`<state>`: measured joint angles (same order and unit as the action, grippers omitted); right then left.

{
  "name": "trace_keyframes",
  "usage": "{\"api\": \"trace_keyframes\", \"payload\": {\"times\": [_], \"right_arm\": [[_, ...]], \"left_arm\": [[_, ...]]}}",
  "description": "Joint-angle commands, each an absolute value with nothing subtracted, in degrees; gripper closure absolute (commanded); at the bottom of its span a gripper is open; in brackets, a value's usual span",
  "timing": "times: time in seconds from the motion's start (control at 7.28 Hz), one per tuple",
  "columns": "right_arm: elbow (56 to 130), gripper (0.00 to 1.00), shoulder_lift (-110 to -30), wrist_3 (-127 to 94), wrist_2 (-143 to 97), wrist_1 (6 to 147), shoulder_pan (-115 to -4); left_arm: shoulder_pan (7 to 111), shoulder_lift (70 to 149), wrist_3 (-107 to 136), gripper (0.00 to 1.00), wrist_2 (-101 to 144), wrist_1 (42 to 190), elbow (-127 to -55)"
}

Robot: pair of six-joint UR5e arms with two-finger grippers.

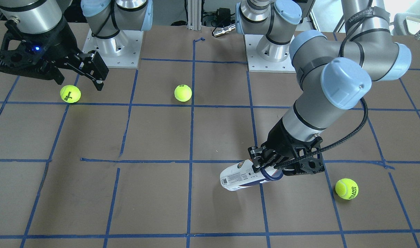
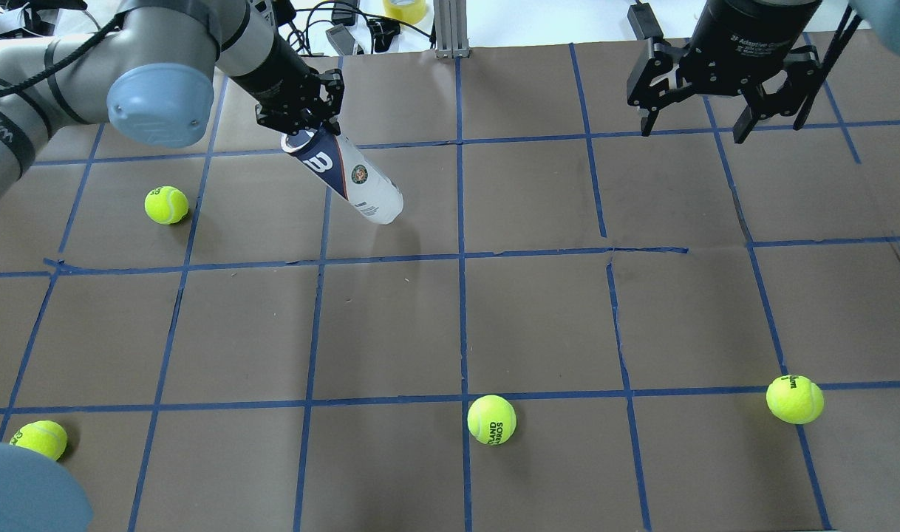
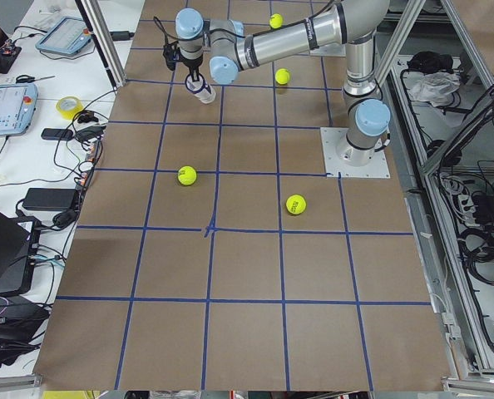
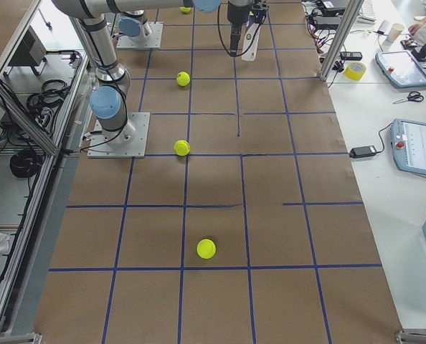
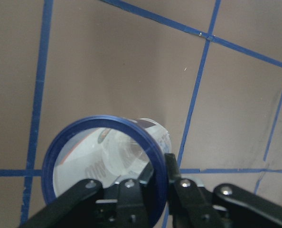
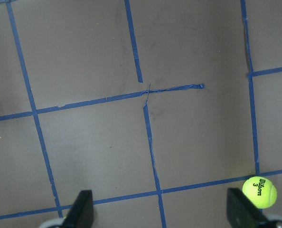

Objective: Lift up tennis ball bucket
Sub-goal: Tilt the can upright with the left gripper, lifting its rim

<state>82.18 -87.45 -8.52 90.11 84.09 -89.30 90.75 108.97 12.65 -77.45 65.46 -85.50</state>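
Observation:
The tennis ball bucket [image 2: 350, 180] is a slim can with a white label, a round emblem and a navy band. It hangs tilted off the brown table, open blue rim uppermost. My left gripper [image 2: 309, 134] is shut on that rim. The front-facing view shows the same grip, with the gripper [image 1: 262, 166] on the can [image 1: 239, 177]. In the left wrist view the fingers [image 5: 171, 172] pinch the rim wall of the empty can [image 5: 103, 161]. My right gripper [image 2: 694, 125] is open and empty, far to the right, above the table; the right wrist view shows its gap [image 6: 160, 211] over bare table.
Yellow tennis balls lie loose on the table: one [image 2: 166, 205] near the can, one [image 2: 491, 420] mid-front, one [image 2: 794, 399] front right, one [image 2: 39, 439] front left. Blue tape lines [image 2: 461, 255] grid the table. Cables and tape roll sit beyond the far edge.

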Motion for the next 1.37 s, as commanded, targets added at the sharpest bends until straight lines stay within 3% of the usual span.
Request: {"api": "trace_keyframes", "payload": {"times": [0.0,1.1,1.24], "right_arm": [[82.2,0.00,-87.5,-8.5,90.1,84.1,-89.3],[82.2,0.00,-87.5,-8.5,90.1,84.0,-89.3],[82.2,0.00,-87.3,-8.5,90.2,84.0,-89.3]], "left_arm": [[93.1,109.8,12.8,1.00,-87.6,64.7,-80.9],[101.3,115.5,15.1,1.00,-95.2,61.1,-80.8],[101.9,115.6,15.9,0.81,-95.2,61.1,-80.6]]}}
